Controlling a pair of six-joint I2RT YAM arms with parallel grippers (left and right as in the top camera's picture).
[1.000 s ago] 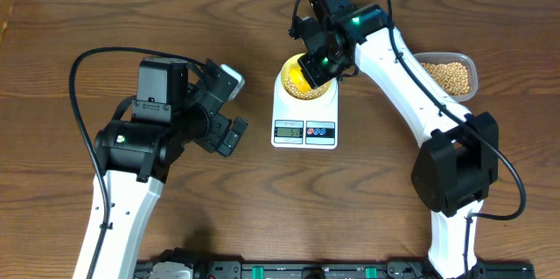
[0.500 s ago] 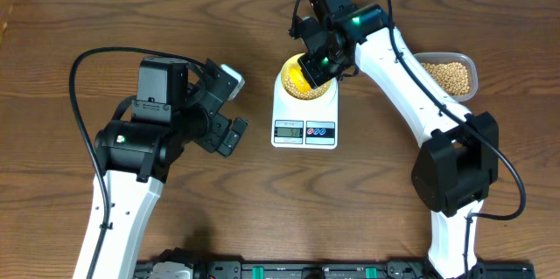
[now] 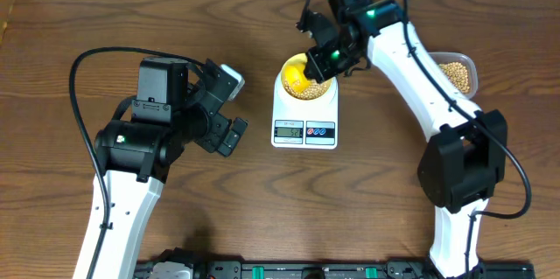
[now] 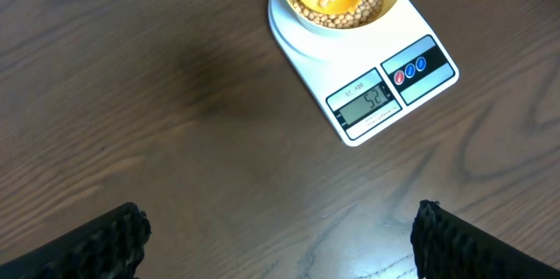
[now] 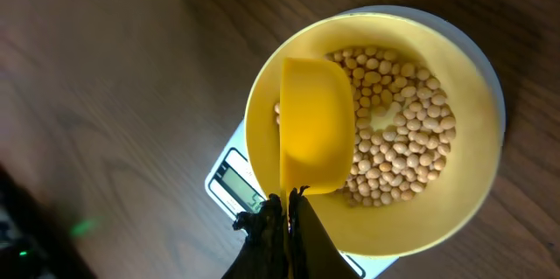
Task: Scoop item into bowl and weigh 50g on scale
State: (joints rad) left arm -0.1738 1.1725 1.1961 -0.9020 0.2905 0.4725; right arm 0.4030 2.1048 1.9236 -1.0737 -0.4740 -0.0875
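Wooden worktop (image 3: pixel 262 209): the scale (image 3: pixel 304 126) carries the bowl (image 5: pixel 442 218). The right end effector (image 5: pixel 284 218), clamped on a yellow scoop (image 5: pixel 315 130) with a few beans in it, hangs over the beans (image 5: pixel 394 139) inside; the left end effector (image 4: pixel 280 244) gapes idle. Dosing step; next, probably trimming by the display.

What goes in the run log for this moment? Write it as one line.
right gripper: shut on scoop | scoop: over bowl | beans: in bowl | bowl: on scale | left gripper: open, holding nothing

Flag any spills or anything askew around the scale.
Nothing stands out: beans sit inside the bowl, bowl sits on the scale, no strays show on the table; right gripper holds the scoop over the bowl.
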